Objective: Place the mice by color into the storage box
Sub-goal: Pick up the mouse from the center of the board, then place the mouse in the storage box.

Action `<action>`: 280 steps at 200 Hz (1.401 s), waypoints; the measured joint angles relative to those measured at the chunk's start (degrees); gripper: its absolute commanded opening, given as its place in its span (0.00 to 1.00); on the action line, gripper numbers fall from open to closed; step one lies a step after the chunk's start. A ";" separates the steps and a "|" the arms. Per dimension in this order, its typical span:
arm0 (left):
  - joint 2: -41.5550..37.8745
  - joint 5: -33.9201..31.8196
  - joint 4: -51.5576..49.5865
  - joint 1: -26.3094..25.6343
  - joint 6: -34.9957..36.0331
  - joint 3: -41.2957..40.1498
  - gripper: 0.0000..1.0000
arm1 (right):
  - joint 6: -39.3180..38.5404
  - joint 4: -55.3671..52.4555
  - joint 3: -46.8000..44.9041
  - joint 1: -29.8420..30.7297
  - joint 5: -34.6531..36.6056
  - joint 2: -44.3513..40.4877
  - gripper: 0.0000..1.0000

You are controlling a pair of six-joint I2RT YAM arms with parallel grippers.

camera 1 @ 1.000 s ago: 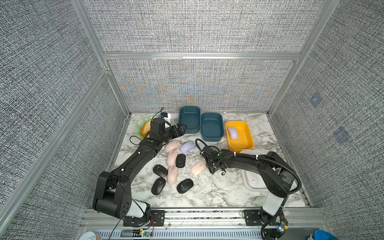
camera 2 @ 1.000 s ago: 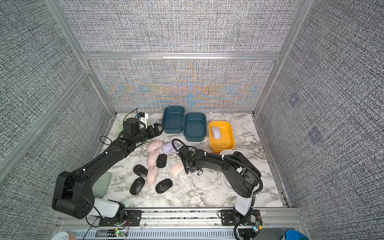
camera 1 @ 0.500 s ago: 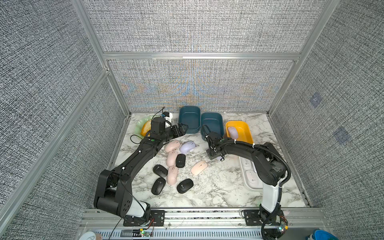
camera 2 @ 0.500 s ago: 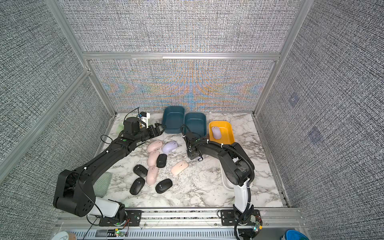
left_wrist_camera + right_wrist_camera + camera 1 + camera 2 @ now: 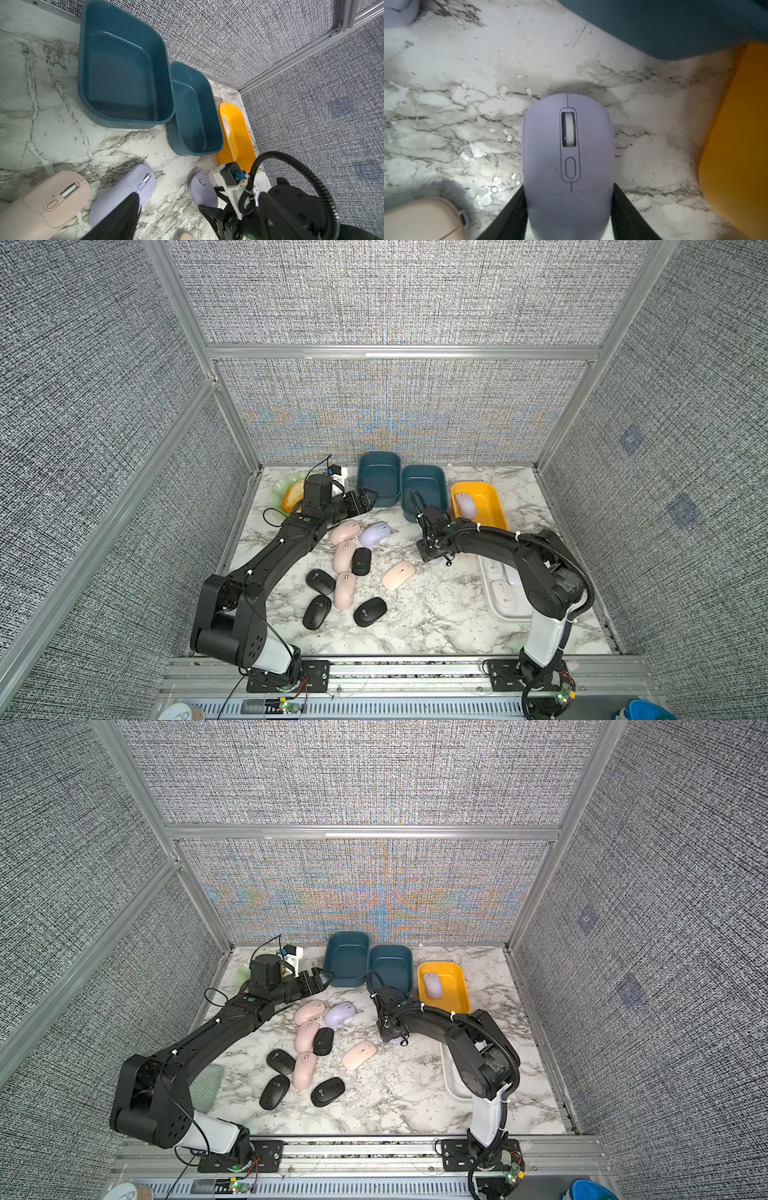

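My right gripper (image 5: 568, 187) is shut on a lilac mouse (image 5: 568, 155), one finger pressed on each side. That mouse rests on the marble just left of the yellow box (image 5: 482, 506), which holds another lilac mouse (image 5: 465, 504). In both top views the right gripper (image 5: 434, 558) (image 5: 392, 1038) covers the gripped mouse. My left gripper (image 5: 370, 499) (image 5: 168, 200) hangs open and empty by the front of the left blue box (image 5: 378, 477). A third lilac mouse (image 5: 375, 533), several pink mice (image 5: 345, 556) and several black mice (image 5: 320, 581) lie mid-table.
A second blue box (image 5: 424, 489) stands between the left blue box and the yellow one. A white tray (image 5: 511, 616) at the right holds white mice (image 5: 505, 591), partly under my right arm. A bread loaf (image 5: 293, 495) lies on a green plate at the back left.
My right gripper has left the pink mouse it stood beside, shifted right toward the yellow box, and narrowed its jaws onto the lilac mouse. The left arm has not moved.
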 measured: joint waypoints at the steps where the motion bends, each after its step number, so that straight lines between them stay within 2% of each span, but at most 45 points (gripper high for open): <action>1: 0.02 0.00 -0.02 0.00 0.00 0.00 0.90 | 0.02 0.00 0.00 0.00 0.02 0.00 0.56; 97: 0.22 0.55 0.04 -0.07 0.00 0.04 0.90 | 0.98 -0.31 0.87 1.81 3.19 -4.07 0.53; 142: 1.09 0.55 0.00 -0.33 0.50 0.04 0.90 | 0.17 -3.23 5.09 0.83 4.17 -6.29 0.53; 176: 1.66 1.07 0.02 -0.44 0.61 0.17 0.90 | -1.79 -6.67 10.12 -5.03 4.61 -8.35 0.53; 215: 0.00 1.73 0.57 -0.98 1.03 0.20 0.90 | -3.45 -7.87 11.58 -13.90 4.00 -10.58 0.53; 249: -0.22 2.12 1.49 -3.28 1.99 0.02 0.90 | -5.53 -8.26 13.16 -20.87 2.82 -9.42 0.53; 280: 0.96 3.30 1.70 -5.68 3.28 0.02 0.90 | -7.30 -8.70 15.93 -24.90 3.67 -6.71 0.53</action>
